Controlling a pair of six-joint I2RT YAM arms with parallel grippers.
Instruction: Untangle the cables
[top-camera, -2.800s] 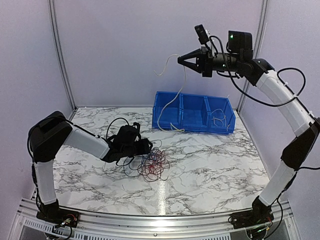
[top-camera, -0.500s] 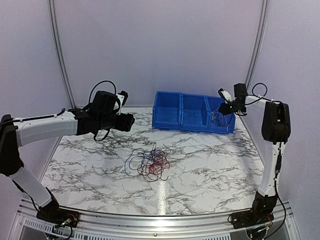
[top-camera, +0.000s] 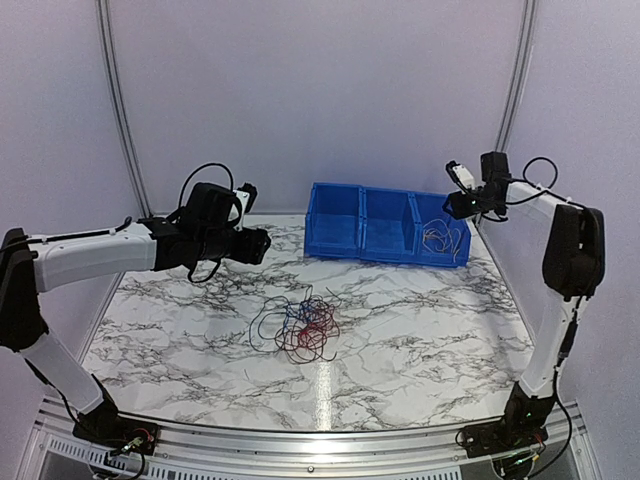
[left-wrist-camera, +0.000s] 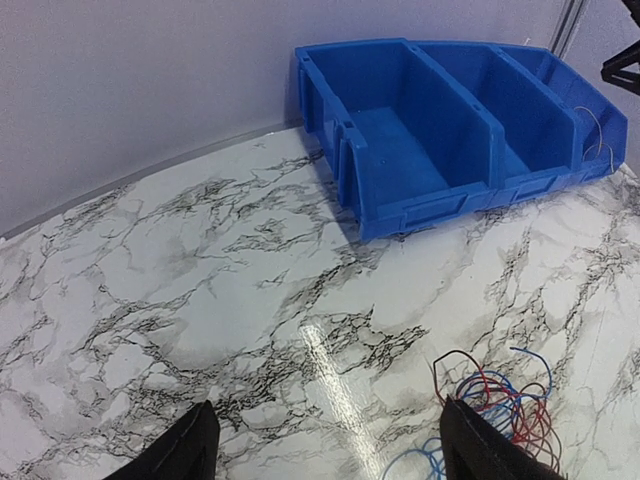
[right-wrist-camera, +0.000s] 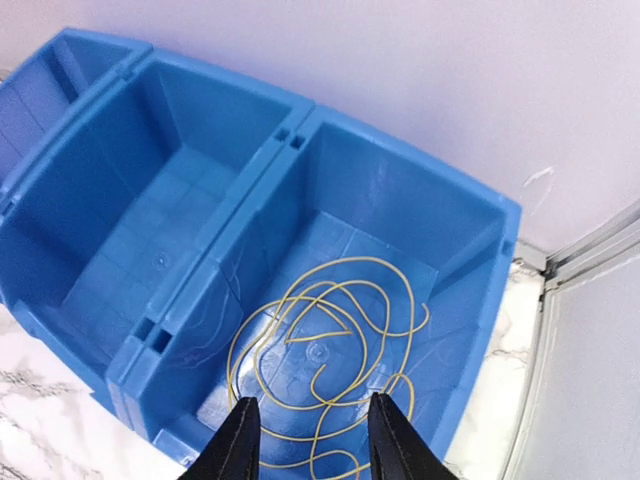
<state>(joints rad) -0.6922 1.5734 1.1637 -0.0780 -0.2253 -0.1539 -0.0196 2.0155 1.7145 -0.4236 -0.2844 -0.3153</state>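
The right pincer (right-wrist-camera: 312, 400) no longer holds the yellow cable (right-wrist-camera: 322, 350) aloft. It hovers open and empty above the cable, which lies coiled in the bin's (top-camera: 385, 250) right compartment. The left pincer (left-wrist-camera: 325, 405), open and empty, has left the tangle (top-camera: 298, 328) on the bench (top-camera: 420, 330). Count one bin, three compartments, one remaining tangle.

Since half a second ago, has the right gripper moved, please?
Yes: the right gripper has lifted slightly, up and rightward, relative to the blue bin.

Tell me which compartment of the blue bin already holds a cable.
The rightmost compartment: a coiled yellow cable lies in it, while the middle compartment and left compartment are bare.
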